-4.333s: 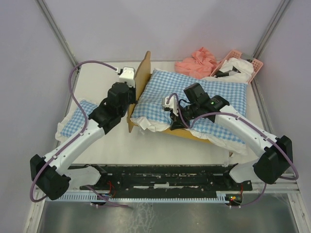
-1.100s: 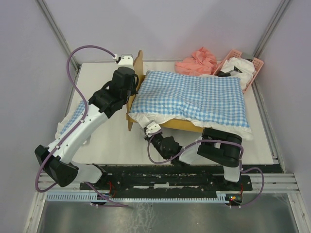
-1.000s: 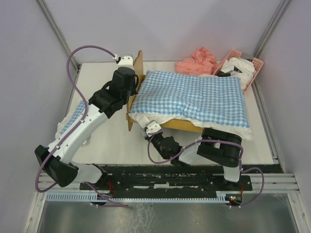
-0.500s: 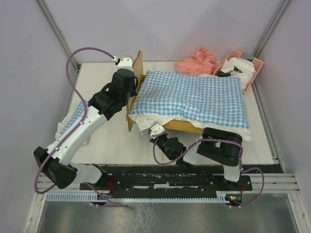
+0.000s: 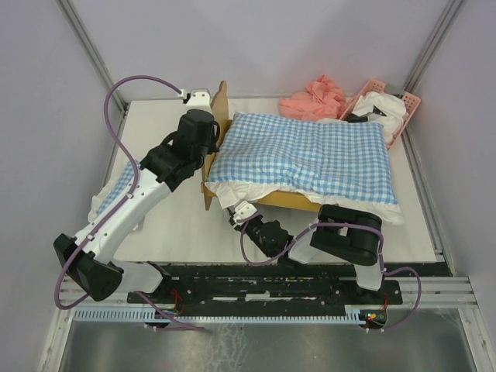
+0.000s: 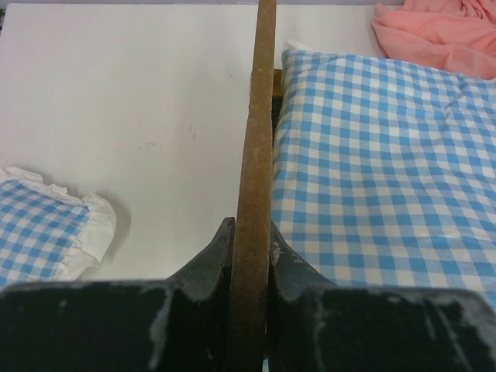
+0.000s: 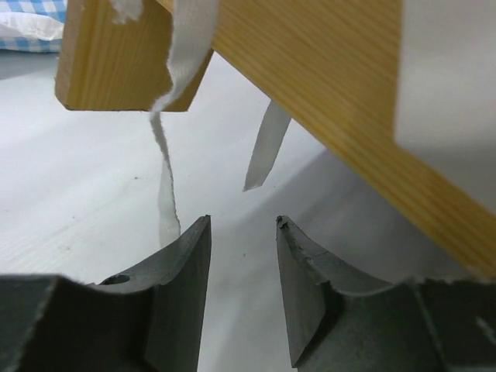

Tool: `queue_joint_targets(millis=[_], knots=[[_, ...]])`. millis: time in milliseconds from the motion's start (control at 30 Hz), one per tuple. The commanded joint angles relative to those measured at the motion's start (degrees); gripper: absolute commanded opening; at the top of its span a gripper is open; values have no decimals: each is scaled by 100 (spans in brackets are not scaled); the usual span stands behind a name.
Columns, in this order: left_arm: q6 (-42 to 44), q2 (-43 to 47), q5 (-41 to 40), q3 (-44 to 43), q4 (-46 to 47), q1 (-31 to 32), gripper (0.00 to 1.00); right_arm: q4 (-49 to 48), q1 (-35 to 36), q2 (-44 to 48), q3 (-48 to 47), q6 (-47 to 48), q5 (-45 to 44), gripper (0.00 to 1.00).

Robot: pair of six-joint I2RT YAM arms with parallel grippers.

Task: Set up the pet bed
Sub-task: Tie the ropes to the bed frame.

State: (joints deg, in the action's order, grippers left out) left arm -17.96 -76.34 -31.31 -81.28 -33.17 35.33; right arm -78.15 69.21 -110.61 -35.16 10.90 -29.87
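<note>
The pet bed is a light-wood frame with its headboard (image 5: 220,108) standing upright at the left and its front rail (image 5: 293,202) showing below a blue-and-white checked cushion (image 5: 310,155) that covers it. My left gripper (image 5: 212,133) is shut on the headboard (image 6: 260,116), whose edge sits between the jaws (image 6: 249,232). My right gripper (image 5: 236,211) is low at the bed's front-left corner. It stands open (image 7: 242,222) with nothing between its fingers, just below the wooden rail (image 7: 325,85). Two white fabric ties (image 7: 165,190) hang from the frame there.
A small checked pillow with a white frill (image 5: 116,190) (image 6: 43,225) lies on the table left of my left arm. A pink cloth (image 5: 314,97) (image 6: 442,35) lies behind the bed. A pink basket (image 5: 403,116) holding white items stands at the back right.
My right gripper was shut and now stands open at the bed's front corner, shifted slightly left. The left gripper keeps its hold on the headboard.
</note>
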Motion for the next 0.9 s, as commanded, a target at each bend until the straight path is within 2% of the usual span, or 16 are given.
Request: queue_joint_targets(millis=[0,133,533,633,767,867], knots=[[-1750,-6,-792,-349,12,-154,3,-438,-100,35,-381,-98,-210,50],[-1887,1,-711,-474,-131,-158,3,-439,-101,35,-517,-108,-575,55],[-2092,74,-596,-477,-246,-156,3,-439,-48,228,-1139,155,-1299,47],[-2115,93,-625,-441,-217,-158,3,-441,-48,285,-1167,40,-1427,37],[-2155,164,-640,-286,-85,-158,3,-443,-47,366,-1118,39,-1334,5],[-2160,166,-651,-283,-42,-158,3,-435,-39,436,-860,71,-1054,2]])
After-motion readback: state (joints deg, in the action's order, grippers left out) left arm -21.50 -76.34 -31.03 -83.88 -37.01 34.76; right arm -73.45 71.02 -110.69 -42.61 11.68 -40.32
